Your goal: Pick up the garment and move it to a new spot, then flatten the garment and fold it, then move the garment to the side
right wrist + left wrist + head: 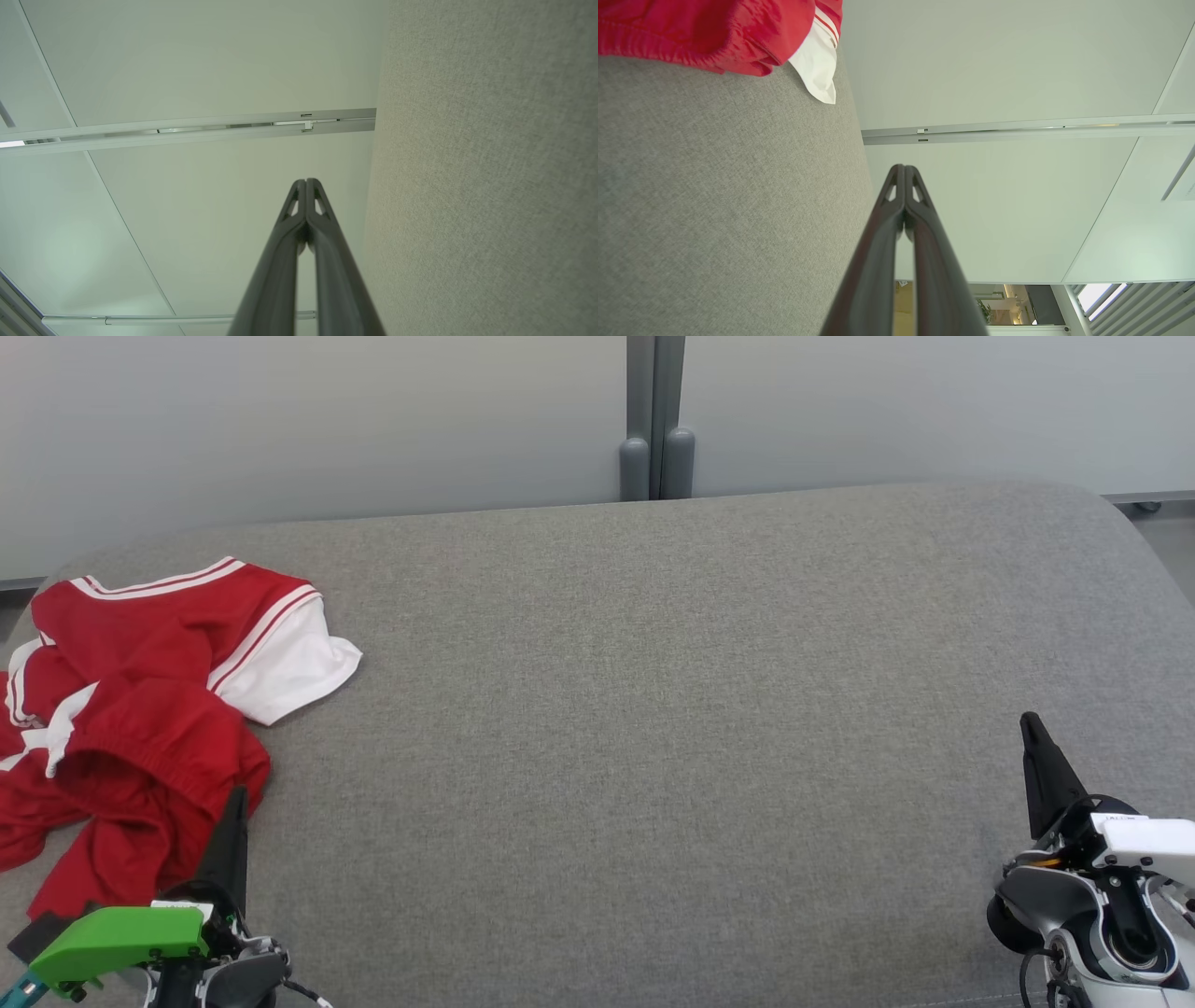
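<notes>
The garment [140, 709] is red with white panels and white stripes, lying crumpled at the left edge of the grey padded table [653, 709]. My left gripper [238, 795] is shut at the lower left, its tip just beside the garment's near right edge, holding nothing. In the left wrist view the garment [714, 32] fills the top left, apart from the shut gripper [904, 167]. My right gripper [1030, 719] is shut at the lower right, far from the garment, and its wrist view shows the gripper [306, 180] with tips pressed together.
The grey fabric surface [490, 186] stretches wide between the two arms. Pale wall panels [327, 420] with a grey post [656, 420] stand behind the table's far edge.
</notes>
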